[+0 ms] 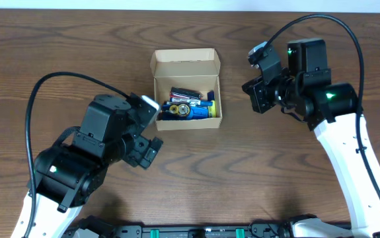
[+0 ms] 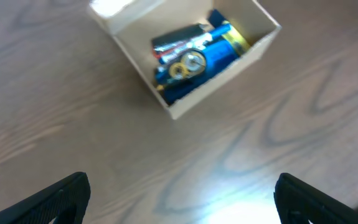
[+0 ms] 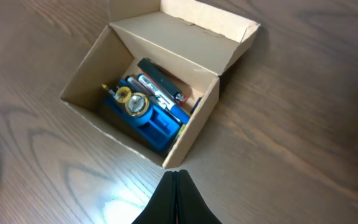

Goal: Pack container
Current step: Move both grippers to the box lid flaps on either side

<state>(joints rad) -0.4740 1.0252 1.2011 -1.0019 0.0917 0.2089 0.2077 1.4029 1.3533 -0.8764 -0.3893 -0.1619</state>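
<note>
The box (image 1: 185,63) sits on the brown counter (image 1: 57,46), near the far edge and about in the middle, between the two arms. Its lid stands up at the back, so the top is open. Inside lie a blue thing (image 3: 150,124) with a round gold bit (image 3: 135,104) on it, and some dark sticks (image 3: 160,84) beside it (pens, maybe; it is hard to tell). They all seem to lie low, under the rim.

The right pincer (image 3: 175,186) is pressed together and holds nothing. It hangs just to the right of the box, not touching it. The left pincer (image 2: 182,196) is spread wide and empty, near the front left corner of the box, also not touching.

The box looks filled, so I think the job now is to shut the lid. To do that well, the right pincer should go behind the lid and push it gently forward and down. A shut pincer is good for pushing. The left pincer could hold the front wall so the light box does not slide away. Push slowly, and see that no stick pokes up and stops the lid.
</note>
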